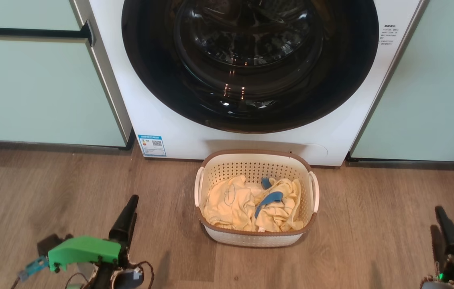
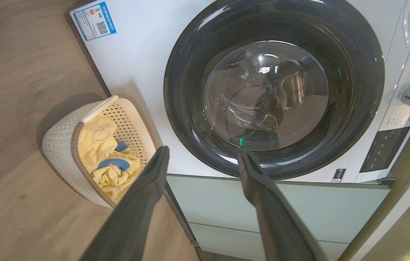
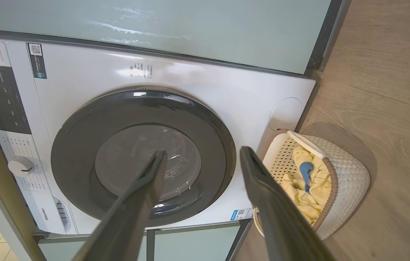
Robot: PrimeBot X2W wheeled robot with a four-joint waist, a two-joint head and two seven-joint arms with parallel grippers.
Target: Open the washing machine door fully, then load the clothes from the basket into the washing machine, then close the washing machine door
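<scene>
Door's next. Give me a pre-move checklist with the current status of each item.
1. washing machine door open for loading: not ok, it is shut.
2. left gripper open and empty: ok.
3. right gripper open and empty: ok.
4. clothes all inside the basket: ok.
5. Basket out of the door's swing: cannot tell; it stands close in front, below the door.
6. Grip spot on the door: cannot tell; no handle stands out.

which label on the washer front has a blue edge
The sticker at the washing machine's bottom left corner in the head view, with a QR code; the label at upper right is plain grey print.
</scene>
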